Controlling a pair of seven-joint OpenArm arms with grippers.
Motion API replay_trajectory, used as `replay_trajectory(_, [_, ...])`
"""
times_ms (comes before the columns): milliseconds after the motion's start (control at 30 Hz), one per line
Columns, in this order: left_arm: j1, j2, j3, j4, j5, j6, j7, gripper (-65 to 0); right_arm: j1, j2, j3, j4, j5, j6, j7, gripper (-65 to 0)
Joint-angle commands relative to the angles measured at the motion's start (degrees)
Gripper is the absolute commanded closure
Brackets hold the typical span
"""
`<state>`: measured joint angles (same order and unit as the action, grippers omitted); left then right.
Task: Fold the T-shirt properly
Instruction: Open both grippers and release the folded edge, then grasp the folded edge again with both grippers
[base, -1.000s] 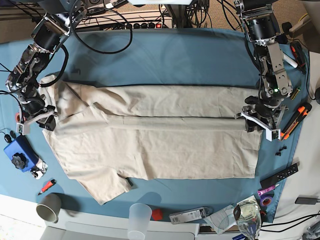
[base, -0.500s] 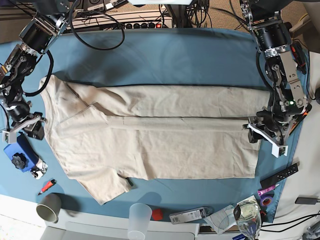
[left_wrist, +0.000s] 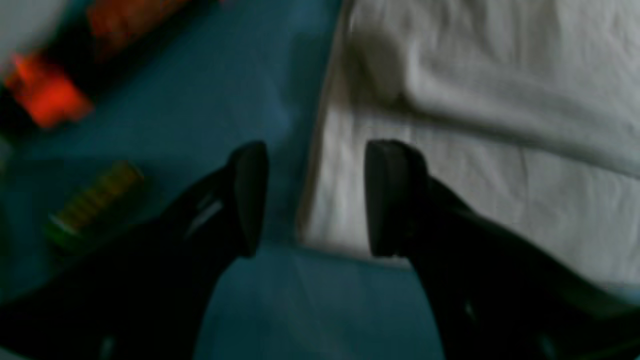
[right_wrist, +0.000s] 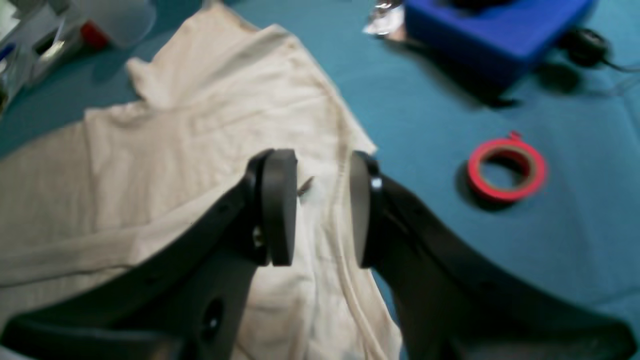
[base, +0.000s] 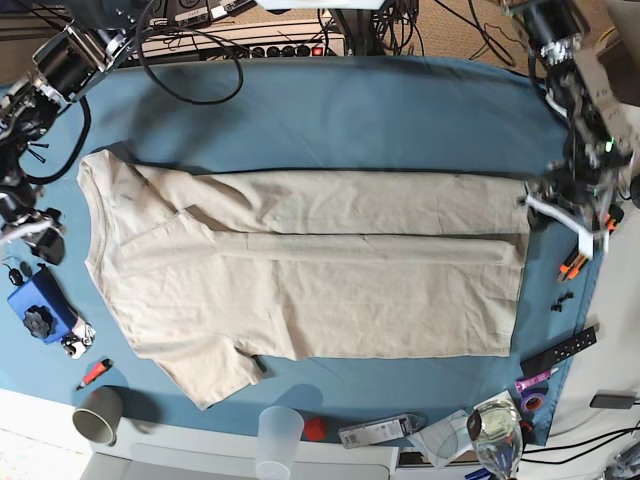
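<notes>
- T-shirt (base: 300, 280): lies flat at centre of the blue tablecloth (base: 340, 120), upper long edge folded inward.
- Left gripper (left_wrist: 310, 200): at 3 o'clock off the shirt's hem, jaws partly apart, empty.
- Right gripper (right_wrist: 315, 210): at 9 o'clock, jaws partly apart, holding nothing.

Overhead base view, two close wrist views
</notes>
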<state>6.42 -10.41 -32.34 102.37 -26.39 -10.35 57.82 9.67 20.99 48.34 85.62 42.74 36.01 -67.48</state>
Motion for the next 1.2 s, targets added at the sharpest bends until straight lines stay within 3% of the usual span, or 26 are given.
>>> replay_trajectory(0, [0.0,0.0,-0.1,1.0,-1.2,-1.0,-1.4,-31.4,0.3,1.9,1.0,1.0,2.0,0.4,0.7,-18.7])
replay_trajectory(100, [0.7,1.1,-0.1,1.0,-2.6,-2.9,-1.5,-31.4,-1.5,2.4,3.3,1.0,3.5,0.4,0.0,-18.7])
replay_trajectory(433, [0.7,2.8,-0.1,-2.6,-2.6,-3.1,-2.5,-31.4,-8.7,3.5,4.6,1.0,3.3,0.3,-0.3,-18.7])
replay_trajectory(700, [0.7,2.8,-0.1,-2.6,-5.0,-3.1,-0.2,-31.4,-9.1,3.3,4.5,0.9,2.2,0.0,-2.3,-18.7])
replay_trajectory(767, [0.7,2.8,-0.1,-2.5,-5.0,-3.3,-0.1,-31.4,-9.1,3.3,4.5,0.6,2.2,-1.3,-2.4,-18.7])
replay_trajectory(1167, [0.7,2.8,-0.1,-1.8,-8.3,-5.4,0.4,-31.4,-9.0,3.3,-1.9,-14.3,2.2,-1.3,0.4,-18.7])
